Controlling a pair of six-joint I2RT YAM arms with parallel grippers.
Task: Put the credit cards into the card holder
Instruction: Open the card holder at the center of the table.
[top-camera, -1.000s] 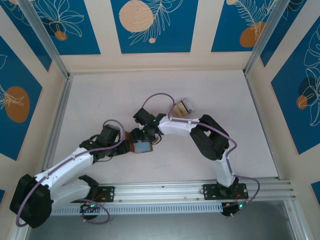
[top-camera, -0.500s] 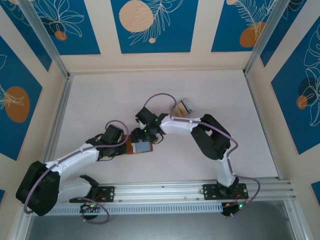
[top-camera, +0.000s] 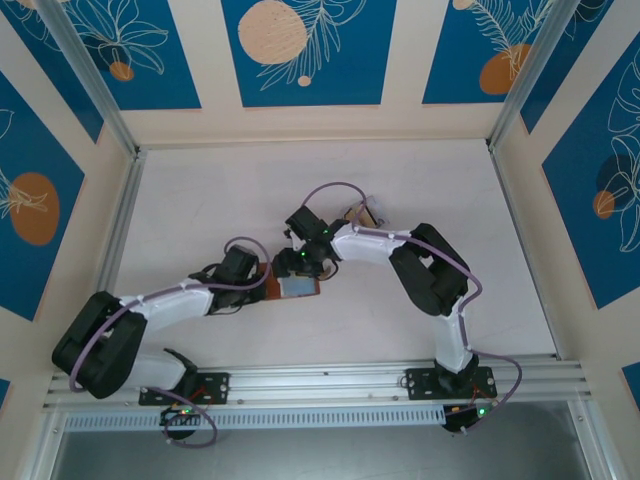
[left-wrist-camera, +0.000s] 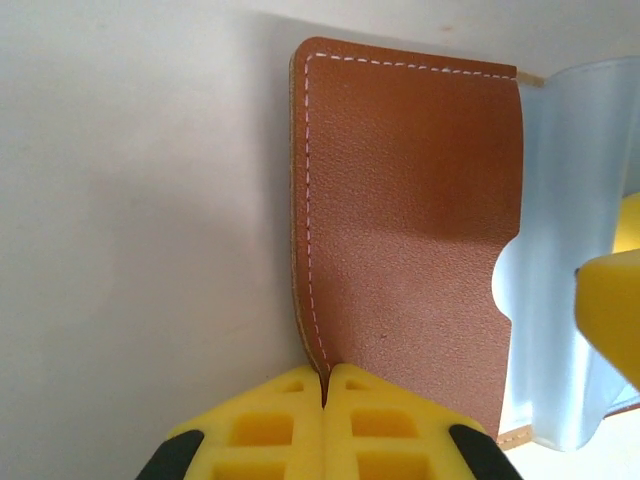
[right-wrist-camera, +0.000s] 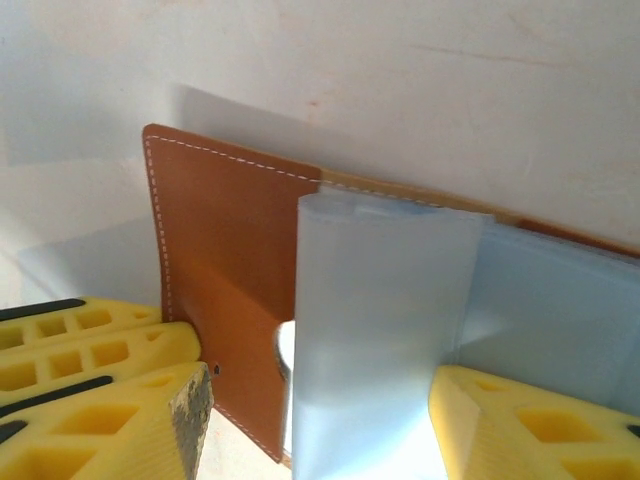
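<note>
Lying open at the middle of the tabletop (top-camera: 200, 200), the reddish-brown card holder (top-camera: 292, 286) sits between both arms. The left gripper (left-wrist-camera: 324, 372) has its jaws clenched on the edge of the leather flap. The right gripper (right-wrist-camera: 325, 400) has its jaws apart, straddling the raised grey-blue inner sleeve (right-wrist-camera: 370, 300). Tan credit cards (top-camera: 357, 211) peek out beyond the right arm.
</note>
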